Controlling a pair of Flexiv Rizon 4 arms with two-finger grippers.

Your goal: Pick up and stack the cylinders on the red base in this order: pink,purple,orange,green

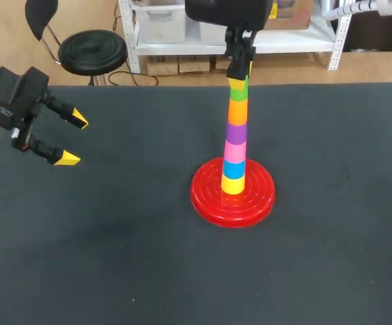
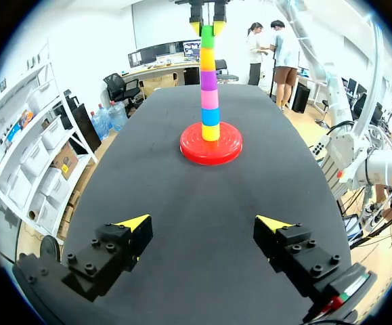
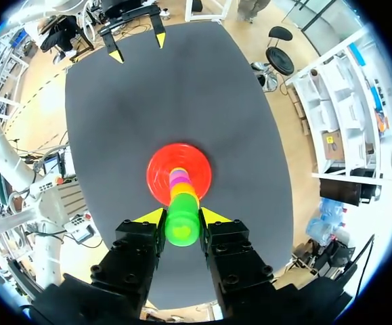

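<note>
My right gripper pinches the green cylinder from two sides, atop the stack on the red base. The base sits near the middle of the table, slightly toward 3 o'clock. Below green come the orange cylinder, purple cylinder and pink cylinder. From my right wrist, green hides most of them. My left gripper, at 10 o'clock from the base, is spread wide with nothing in it.

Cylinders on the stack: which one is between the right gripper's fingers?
The green cylinder, the topmost one, directly above the orange one; the right gripper grips only it.
</note>
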